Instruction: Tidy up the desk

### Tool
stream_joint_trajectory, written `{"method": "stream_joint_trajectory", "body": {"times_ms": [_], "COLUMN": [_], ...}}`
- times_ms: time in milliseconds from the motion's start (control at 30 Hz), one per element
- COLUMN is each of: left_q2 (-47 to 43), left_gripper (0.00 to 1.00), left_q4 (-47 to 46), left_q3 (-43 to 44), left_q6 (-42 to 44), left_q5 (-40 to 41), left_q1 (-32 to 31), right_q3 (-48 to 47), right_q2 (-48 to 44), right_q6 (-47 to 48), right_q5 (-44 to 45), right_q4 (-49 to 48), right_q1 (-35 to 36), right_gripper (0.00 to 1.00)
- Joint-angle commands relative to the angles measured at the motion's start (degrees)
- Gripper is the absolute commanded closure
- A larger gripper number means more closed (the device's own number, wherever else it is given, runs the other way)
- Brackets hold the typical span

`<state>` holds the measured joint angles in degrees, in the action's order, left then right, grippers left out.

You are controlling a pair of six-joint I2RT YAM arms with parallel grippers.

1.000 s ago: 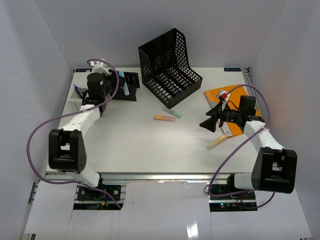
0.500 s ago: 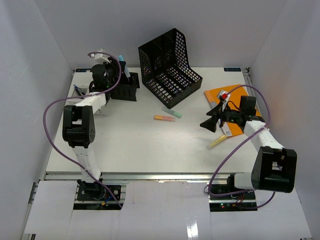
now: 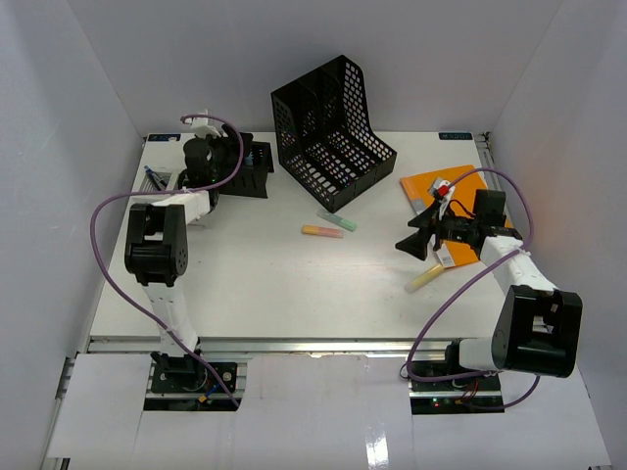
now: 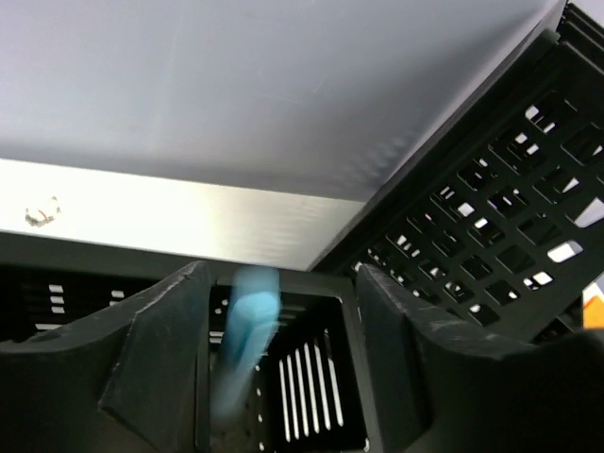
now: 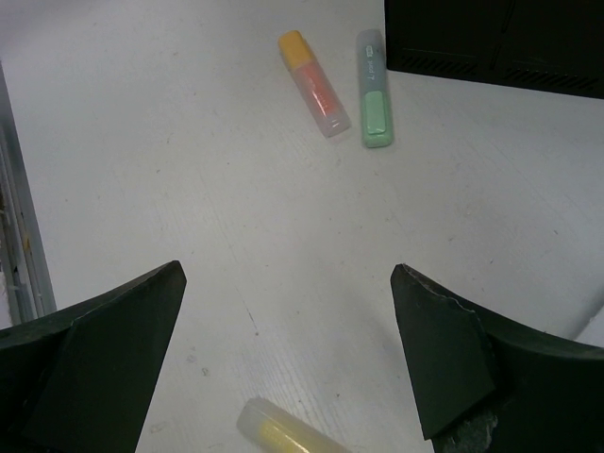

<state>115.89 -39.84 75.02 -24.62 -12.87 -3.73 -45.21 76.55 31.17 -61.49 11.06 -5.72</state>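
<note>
The left arm rose steeply from its base and reached to the far left corner, its claw held about level over a small black mesh organizer [image 3: 257, 163]. The left claw [image 4: 278, 283] was spread open, one finger on each side of a blurred blue highlighter [image 4: 247, 330] that stood roughly upright in one of the organizer's compartments. Whether either finger touched it could not be told.

The right arm stretched forward and inward from its base, its forearm low over an orange notebook [image 3: 427, 186]. The right claw [image 5: 288, 283] faced the middle of the surface [image 3: 265, 284] and gaped wide, holding nothing. A yellow highlighter [image 5: 276, 433] lay just below it on the surface, near the notebook's near edge.

The surface filled the floor between the white walls. Its long axis ran left to right across the top view, with the metal rail along the near edge by the arm bases.

An orange highlighter [image 3: 321, 231] and a green highlighter [image 3: 336, 221] lay just beside each other near the centre. Both were just in front of a tall black magazine rack [image 3: 333, 127] that stood at the far side.
</note>
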Motion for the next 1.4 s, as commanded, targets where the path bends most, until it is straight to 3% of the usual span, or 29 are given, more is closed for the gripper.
{"method": "stream_joint_trajectory", "body": {"times_ms": [0,167,267,367,467,700,833,900,1167,1333,1367], "left_q2": [-7.2,-12.43,-17.41,-24.65,-31.48,-49.25,-57.96,-61.54,-63.26,-62.86,-63.33], "left_gripper": [0.19,0.14,0.13,0.11,0.05,0.02,0.02,0.02,0.02,0.02,0.02], "left_q4": [-1.27,-0.36,1.03,4.16,7.44,14.61,17.37,20.73,29.21,33.66,34.48], "left_q3": [-1.49,-3.64,-5.33,-9.17,-14.45,-35.53,-44.62,-46.98,-45.57,-43.81,-43.66], "left_q6": [2.27,2.93,3.08,3.37,2.44,-2.62,-3.77,-3.36,-0.22,1.35,1.64], "left_q5": [-1.32,-2.56,-4.89,-10.25,-16.81,-27.2,-28.24,-27.0,-25.66,-22.1,-20.11], "left_q1": [-0.14,-0.14,-0.14,-0.2,-0.14,-0.14,-0.14,-0.14,-0.14,-0.05,0.03], "right_q3": [-0.74,-1.48,-1.71,-2.64,-5.77,-12.79,-11.51,-11.54,-11.2,-10.9,-10.39], "right_q2": [-0.45,-1.08,-1.57,-0.98,1.63,9.31,11.75,13.21,17.72,19.75,19.53], "right_q6": [8.32,26.02,50.26,77.21,88.24,90.47,87.01,85.99,78.85,72.87,72.54], "right_q5": [-5.06,-7.4,-5.43,3.47,12.81,27.19,36.82,39.09,43.14,45.96,46.29], "right_q4": [5.93,20.01,32.15,47.04,54.03,55.65,50.03,49.32,44.57,43.49,43.16], "right_q1": [-0.79,-0.81,-0.79,-0.76,-0.57,1.06,3.73,4.63,11.67,15.5,15.83], "right_gripper": [0.05,0.07,0.1,0.1,0.1,0.07,0.0,0.04,0.16,0.31,0.38]}}
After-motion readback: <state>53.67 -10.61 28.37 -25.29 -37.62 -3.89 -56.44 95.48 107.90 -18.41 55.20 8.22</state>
